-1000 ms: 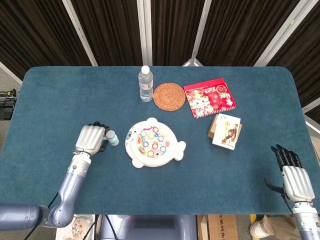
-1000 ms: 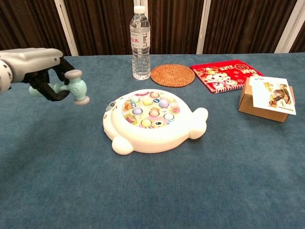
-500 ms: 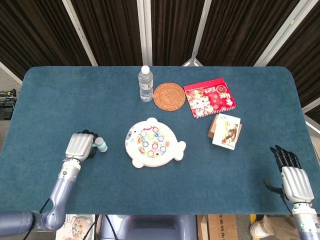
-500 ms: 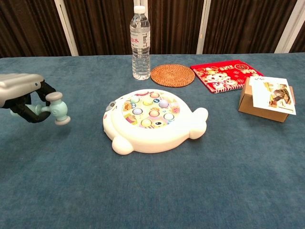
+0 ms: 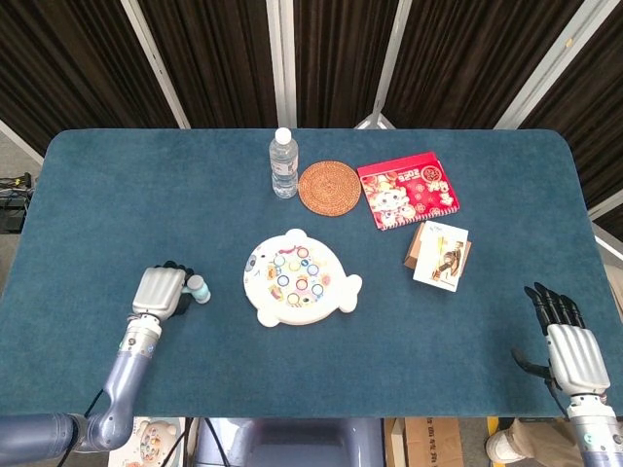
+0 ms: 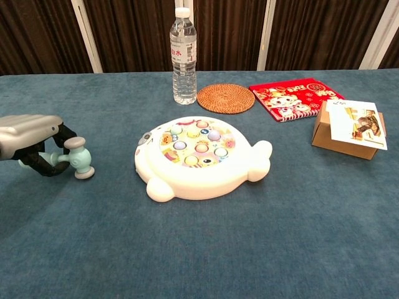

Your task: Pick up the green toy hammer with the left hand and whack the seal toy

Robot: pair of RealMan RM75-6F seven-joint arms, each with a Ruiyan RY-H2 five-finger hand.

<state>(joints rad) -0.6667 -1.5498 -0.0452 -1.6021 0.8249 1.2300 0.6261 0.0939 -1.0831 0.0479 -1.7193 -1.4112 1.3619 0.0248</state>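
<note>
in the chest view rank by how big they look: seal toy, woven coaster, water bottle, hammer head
1. seal toy, clearly largest.
2. water bottle and woven coaster: close, the bottle tall and the coaster wide, so unranked.
3. hammer head, smallest. The seal toy sits nearer the camera, which enlarges it.

The left hand [image 5: 161, 290] holds the green toy hammer [image 5: 198, 288] left of the seal toy [image 5: 298, 278]; the right hand [image 5: 565, 339] rests with its fingers [image 5: 551, 303] spread.

Dark pleated curtains [image 5: 88, 68] hang behind the blue table [image 5: 117, 185].

Water bottle [image 6: 183, 55], woven coaster [image 6: 225, 98], red book [image 6: 297, 98] (cardboard box [image 6: 348, 131] nearer).
</note>
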